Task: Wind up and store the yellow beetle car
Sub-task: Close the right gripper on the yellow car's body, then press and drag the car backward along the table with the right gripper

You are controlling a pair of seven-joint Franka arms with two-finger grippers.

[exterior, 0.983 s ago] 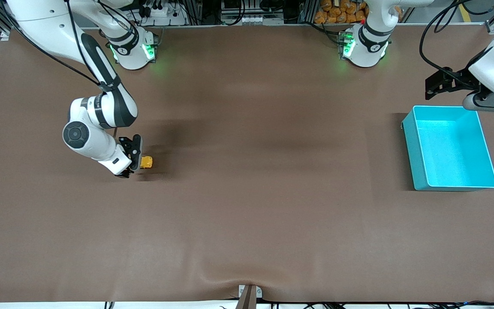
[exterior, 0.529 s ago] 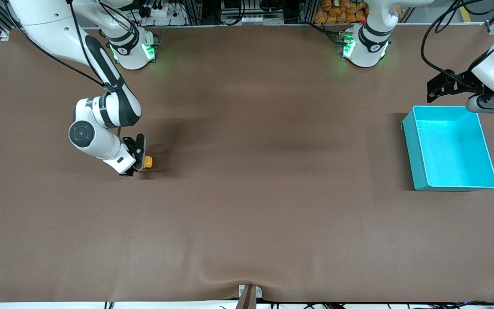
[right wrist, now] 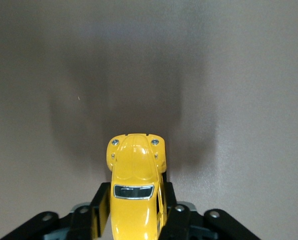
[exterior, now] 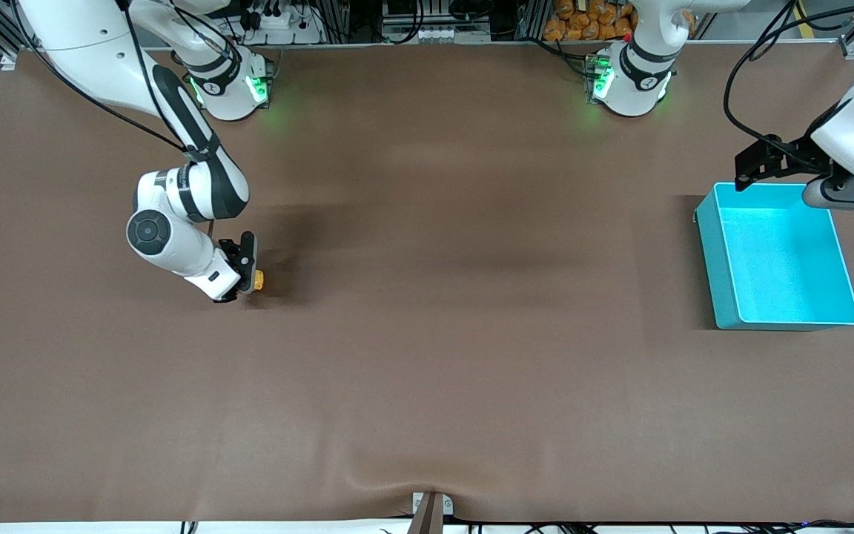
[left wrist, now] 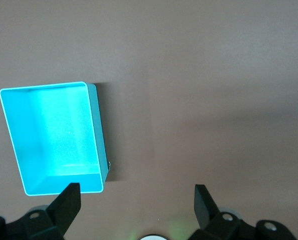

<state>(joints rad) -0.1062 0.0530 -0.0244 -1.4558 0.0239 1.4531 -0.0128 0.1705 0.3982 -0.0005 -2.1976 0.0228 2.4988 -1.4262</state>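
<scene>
The grasp on the yellow beetle car (exterior: 257, 279) looks complete, so the step in hand is the start of winding. The car sits on the brown bench (exterior: 427, 356) in the middle left of the front view, toward the right arm's end, and the right claw (exterior: 243, 276) is clenched on its sides. In the right wrist view the car (right wrist: 135, 192) pokes nose-first out from between the dark fingers (right wrist: 99, 210), its wheels apparently on the bench surface.

The left claw (exterior: 744, 165) hangs released at the upper right of the front view, over the bench just beside the turquoise bin's (exterior: 709, 252) upper rim; this arm waits. Its wrist view shows the bin (left wrist: 99, 140) with nothing in it.

The next move, as I judge it, calls for dragging the car backward along the bench with steady downward pressure so the wheels turn and load the spring, then carrying it across to the bin, which lies well apart at the left arm's end.
</scene>
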